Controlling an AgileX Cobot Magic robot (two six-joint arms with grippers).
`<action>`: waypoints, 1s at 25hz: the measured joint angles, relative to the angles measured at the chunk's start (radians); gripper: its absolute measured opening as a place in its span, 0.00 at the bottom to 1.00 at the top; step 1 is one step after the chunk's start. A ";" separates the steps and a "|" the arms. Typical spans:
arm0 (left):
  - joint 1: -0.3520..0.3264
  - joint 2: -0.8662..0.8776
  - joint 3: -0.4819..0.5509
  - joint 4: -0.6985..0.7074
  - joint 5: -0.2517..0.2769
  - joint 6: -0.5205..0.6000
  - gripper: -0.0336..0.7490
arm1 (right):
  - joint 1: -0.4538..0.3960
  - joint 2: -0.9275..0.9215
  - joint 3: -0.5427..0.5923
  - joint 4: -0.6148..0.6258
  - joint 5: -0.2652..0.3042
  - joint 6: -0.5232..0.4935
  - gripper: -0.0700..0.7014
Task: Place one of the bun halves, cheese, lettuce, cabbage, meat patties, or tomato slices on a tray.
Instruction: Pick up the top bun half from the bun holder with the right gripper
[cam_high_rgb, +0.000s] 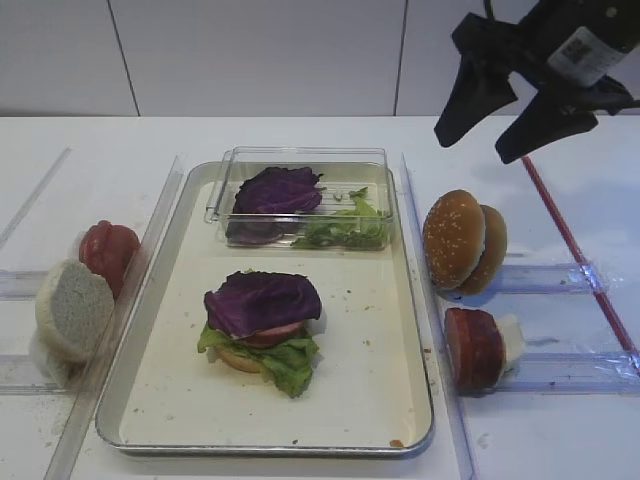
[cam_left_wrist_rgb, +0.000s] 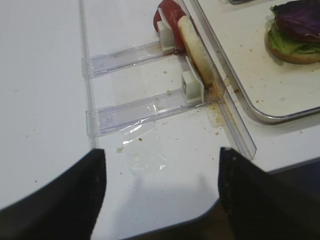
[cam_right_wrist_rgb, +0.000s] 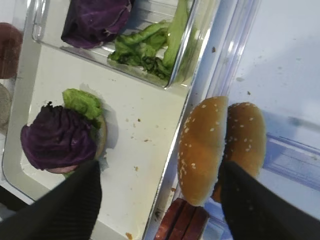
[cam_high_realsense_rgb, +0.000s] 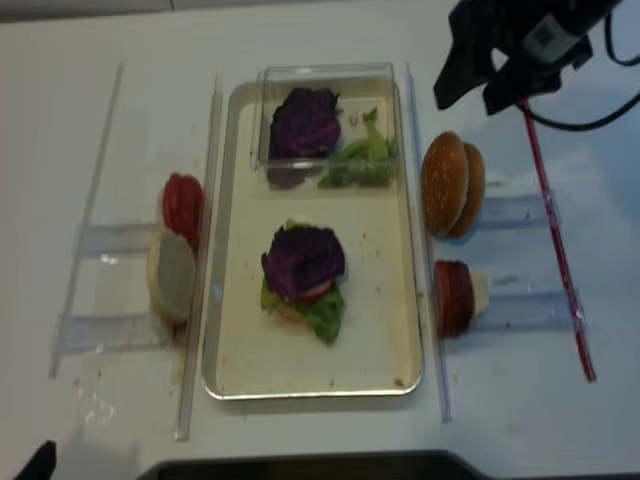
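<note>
Surface (cam_high_rgb: 300, 140): white | centre: tray (cam_high_rgb: 160, 395) | left: clear plastic rails (cam_left_wrist_rgb: 131, 113) holding pale bun half (cam_high_rgb: 72, 308), tomato slices (cam_high_rgb: 108, 252) | right: rails holding sesame bun halves (cam_high_rgb: 462, 240), meat patties (cam_high_rgb: 475, 347) | far right: red strip (cam_high_rgb: 575, 250) | crumbs by tray's left edge.

Even, bright overhead light; soft shadows only; worktop (cam_high_rgb: 560, 440) white, near washed out; tray (cam_high_rgb: 415, 440) rim shows mild glare; realsense view soft and hazy; wrist-view fingers (cam_right_wrist_rgb: 65, 210) blurred at 6 o'clock.
</note>
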 joint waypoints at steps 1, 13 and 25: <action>0.000 0.000 0.000 0.000 0.000 0.000 0.60 | 0.007 0.015 -0.008 -0.010 0.000 0.003 0.76; 0.000 0.000 0.000 0.004 0.000 -0.002 0.60 | 0.019 0.110 -0.037 -0.057 -0.004 0.036 0.76; 0.002 0.000 0.000 0.008 0.000 -0.003 0.60 | 0.047 0.176 -0.037 -0.046 -0.010 0.036 0.76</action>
